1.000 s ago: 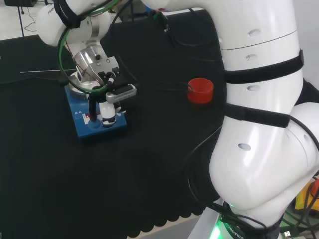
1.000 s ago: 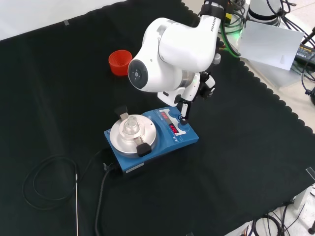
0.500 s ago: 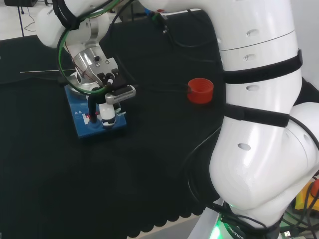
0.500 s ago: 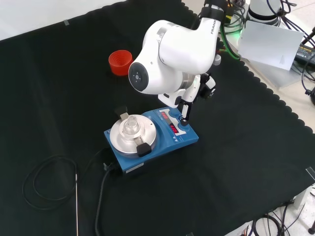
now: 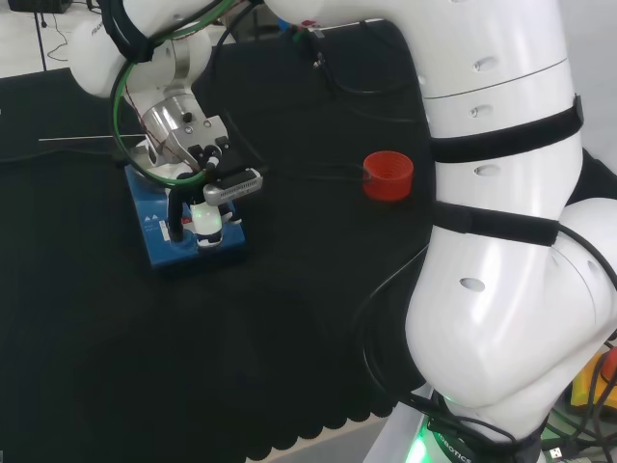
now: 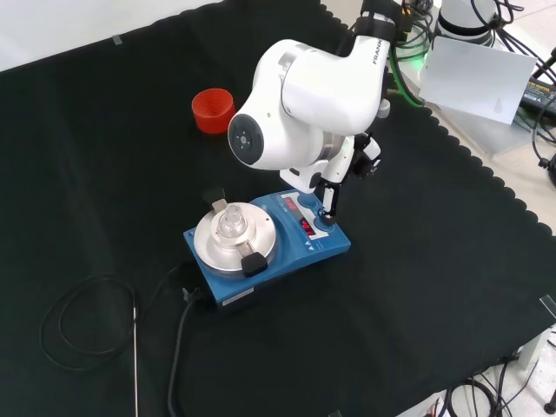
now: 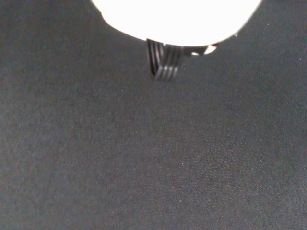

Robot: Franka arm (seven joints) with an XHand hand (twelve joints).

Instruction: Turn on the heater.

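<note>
The heater (image 6: 287, 259) is a blue box with a round silver top plate and a lit red display (image 6: 307, 228) on its front panel. In the head view the heater (image 5: 159, 241) lies at the left, partly hidden by the arm. The hand (image 6: 329, 198) hangs over the panel from above, and a straight black finger points down at the panel's knob end, beside the display. Whether the tip touches cannot be made out. In the head view the hand (image 5: 204, 214) stands over the heater's near end, holding nothing. The wrist view has a ribbed black fingertip (image 7: 163, 66) over bare cloth.
A small clear glass piece (image 6: 228, 224) sits on the plate between two black clamps. A red ribbed cup (image 6: 213, 109) stands on the cloth beyond the heater, to the right in the head view (image 5: 388, 175). A black cable and a thin metal probe (image 6: 135, 347) lie near the heater.
The hand and the link above it have shifted slightly, with the finger still over the panel. The heater has not moved and its display stays lit.
</note>
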